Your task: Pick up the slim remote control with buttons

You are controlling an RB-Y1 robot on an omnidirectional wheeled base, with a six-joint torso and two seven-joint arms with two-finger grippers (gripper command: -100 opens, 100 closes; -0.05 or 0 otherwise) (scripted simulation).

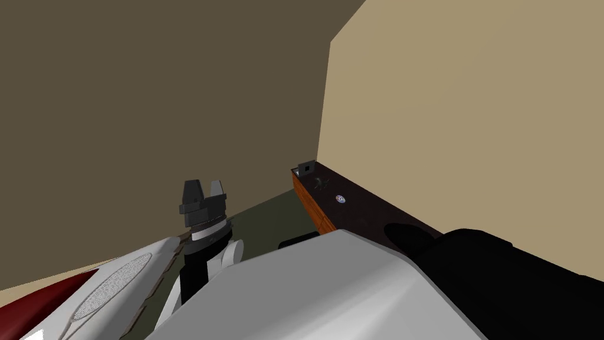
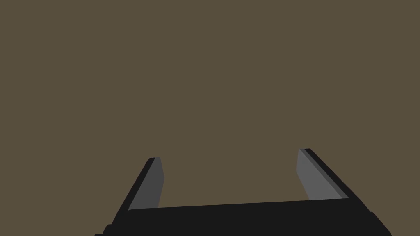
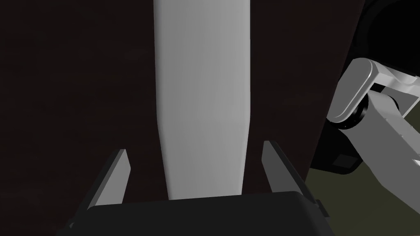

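The remote control [image 3: 203, 82] appears as a slim, plain light grey bar lying on a very dark surface [image 3: 61, 82]; I see no buttons on it. My right gripper [image 3: 196, 147] is open and straddles its near end, a finger on each side with a small gap to the bar. In the head view my right arm reaches over the dark cabinet top [image 1: 365, 215]. My left gripper [image 1: 203, 188] is raised on my left, away from the cabinet, and is open [image 2: 229, 155] with nothing between its fingers.
The cabinet has an orange-brown front [image 1: 307, 200] and stands along the tan wall. On its far end lie a small disc [image 1: 340, 199], a small grey box [image 1: 306, 169] and a small dark item [image 1: 320, 182]. Olive floor [image 1: 265, 215] lies beside it.
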